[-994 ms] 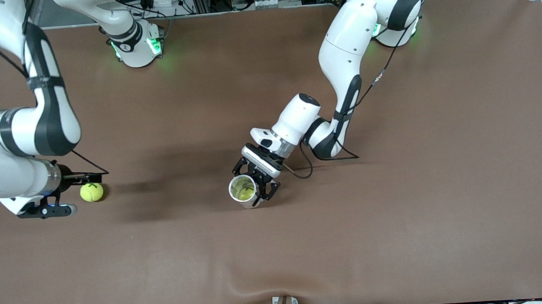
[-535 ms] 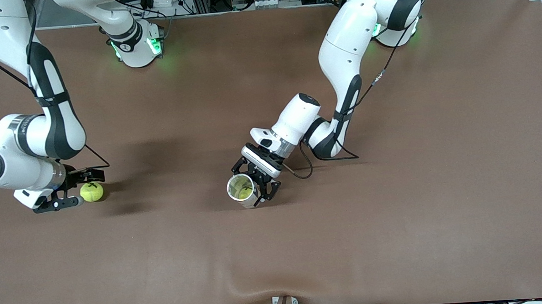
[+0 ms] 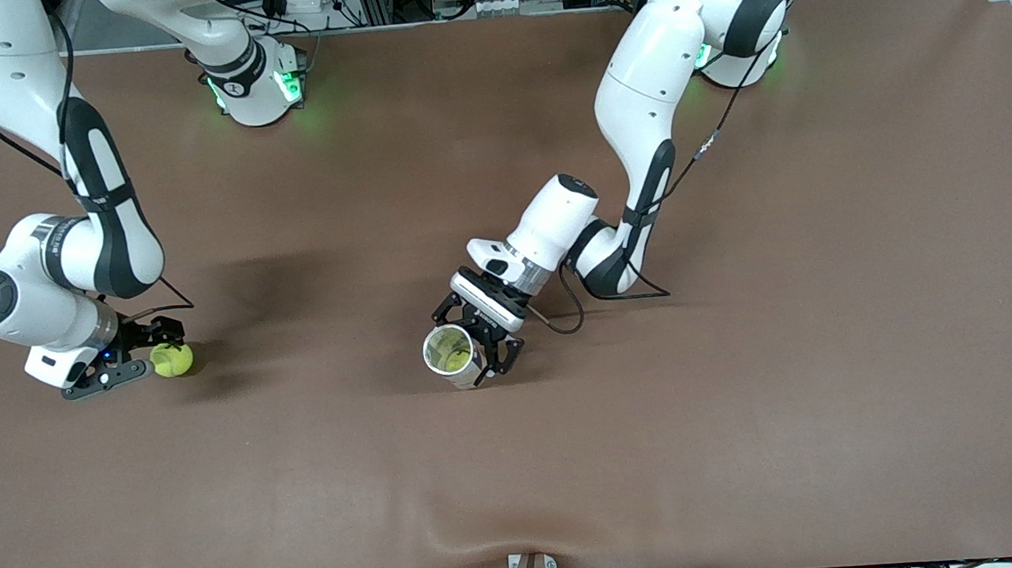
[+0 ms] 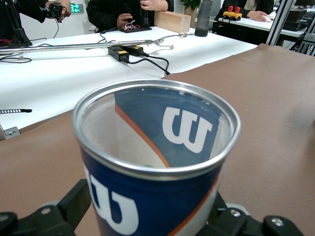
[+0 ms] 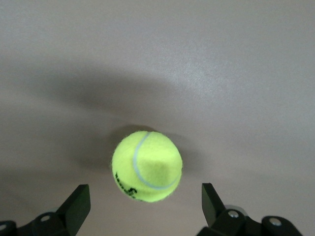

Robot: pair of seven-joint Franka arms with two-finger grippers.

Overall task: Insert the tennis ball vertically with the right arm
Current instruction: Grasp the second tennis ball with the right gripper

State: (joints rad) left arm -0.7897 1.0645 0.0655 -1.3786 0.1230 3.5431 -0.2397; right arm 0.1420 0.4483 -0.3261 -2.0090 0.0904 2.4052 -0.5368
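Tennis ball [image 3: 172, 360] sits on the brown table [image 3: 745, 392], out toward the right arm's end, and the right gripper [image 3: 148, 355] is still above it, coming down. From the front camera its two black fingers [image 3: 157, 330] reach down toward the ball, spread wide. The right wrist view confirms it: ball [image 5: 147, 166] sits in the gap ahead of the fingers [image 5: 77, 206], clear space on both sides, nothing pinched. The ball rests on the cloth with its shadow under it.

Over at the middle of the table, the left gripper [image 3: 472, 335] is around a can [image 3: 450, 353]. The can stands with its open mouth up and tipped a little toward the front camera, showing something yellow-green down inside. In the left wrist view the can [image 4: 152, 196] is blue with a white logo and an orange stripe, silver rim on top, and the fingers [image 4: 74, 204] stand at its two sides. They look spread wide around the can; whether they press on its wall, I cannot tell.

Ball and can are well apart, the ball toward the right arm's end.
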